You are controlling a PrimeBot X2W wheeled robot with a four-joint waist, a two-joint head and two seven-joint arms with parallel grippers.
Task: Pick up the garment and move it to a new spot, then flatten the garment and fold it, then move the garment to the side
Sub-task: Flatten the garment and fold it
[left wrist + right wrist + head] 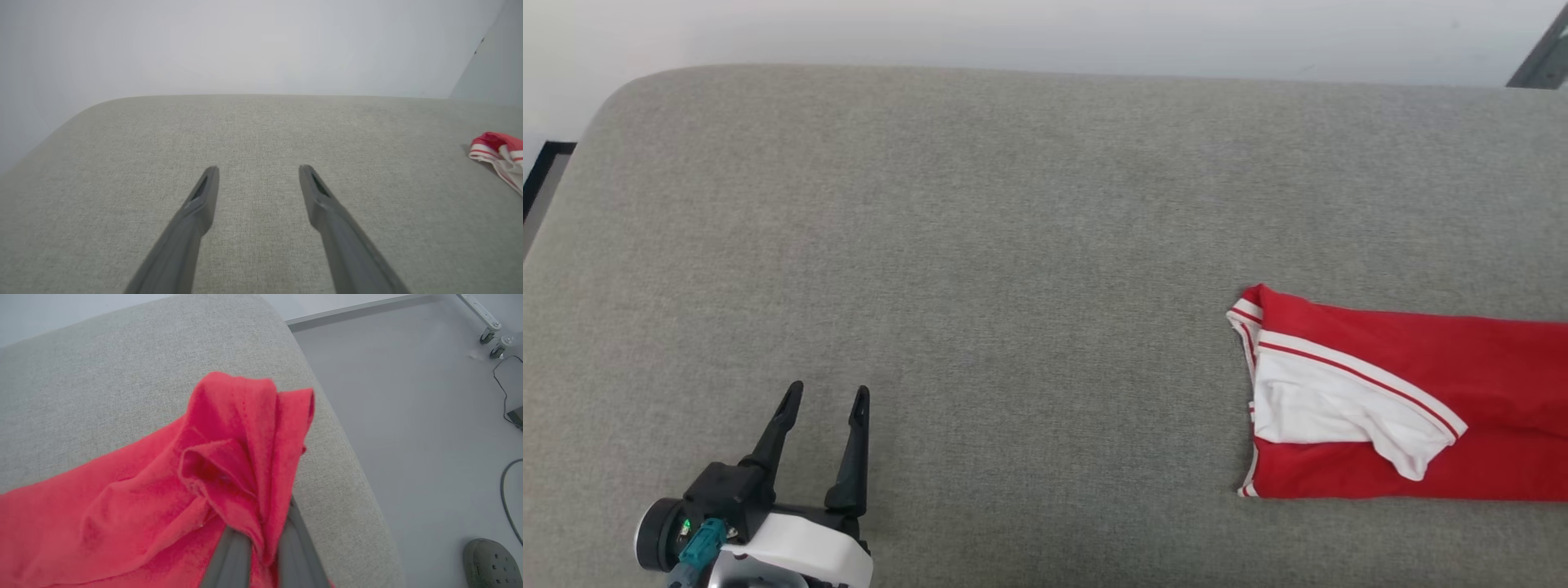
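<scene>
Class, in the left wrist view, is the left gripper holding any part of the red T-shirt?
No: the left gripper stands open over the grey cushion, and the garment lies apart from it.

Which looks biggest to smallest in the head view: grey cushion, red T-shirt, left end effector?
1. grey cushion
2. red T-shirt, cut off at the right frame edge
3. left end effector, nearest the camera yet smallest

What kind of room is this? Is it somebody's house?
Probably a workshop or test room, not a cosy home: a big grey padded surface, a bare grey floor with loose cables, and a wheeled stand.
</scene>
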